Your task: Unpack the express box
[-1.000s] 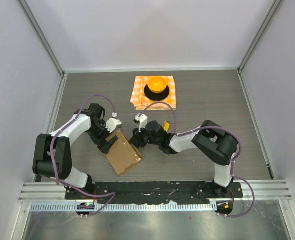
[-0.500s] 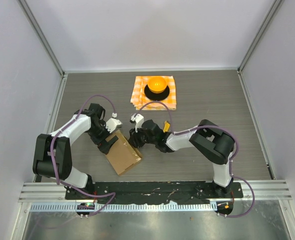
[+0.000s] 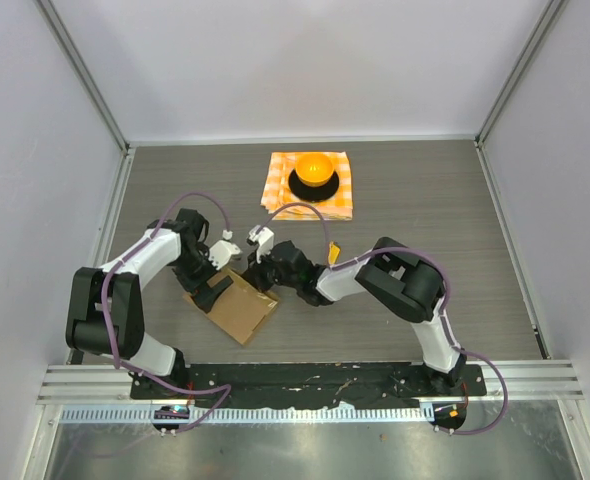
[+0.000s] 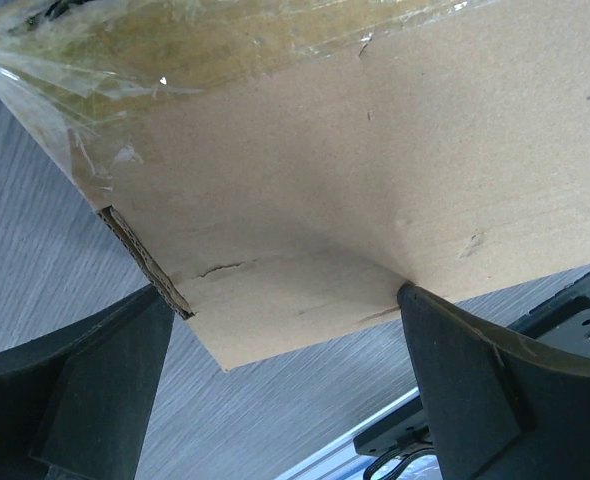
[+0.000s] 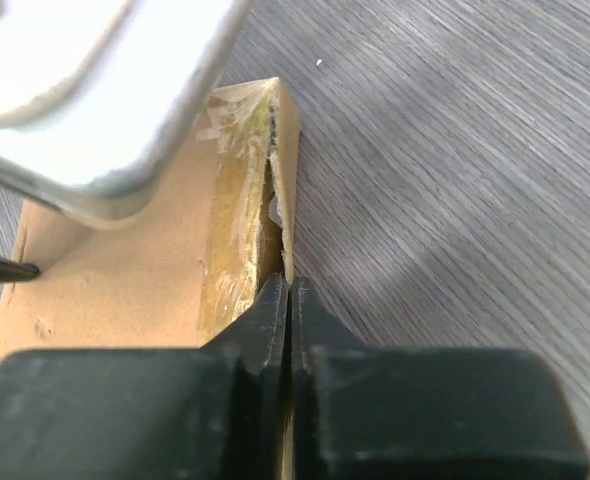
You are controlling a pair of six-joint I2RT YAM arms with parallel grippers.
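The box (image 3: 237,307) lies on the bench, still taped. The left claw (image 4: 275,390), spread, straddles one edge; the right claw (image 5: 288,300), pressed together, pinches the tape flap. Unpacking has barely begun.

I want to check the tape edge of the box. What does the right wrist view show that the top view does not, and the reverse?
Only the right wrist view shows the right fingers pressed shut at the taped edge of the box, where clear tape is wrinkled and lifting beside a narrow gap.

Only the top view shows both arms meeting at the box, the left fingers on its left side, and the orange-checked cloth behind, with a round orange thing on it.

Both show the brown box lying on the grey table.
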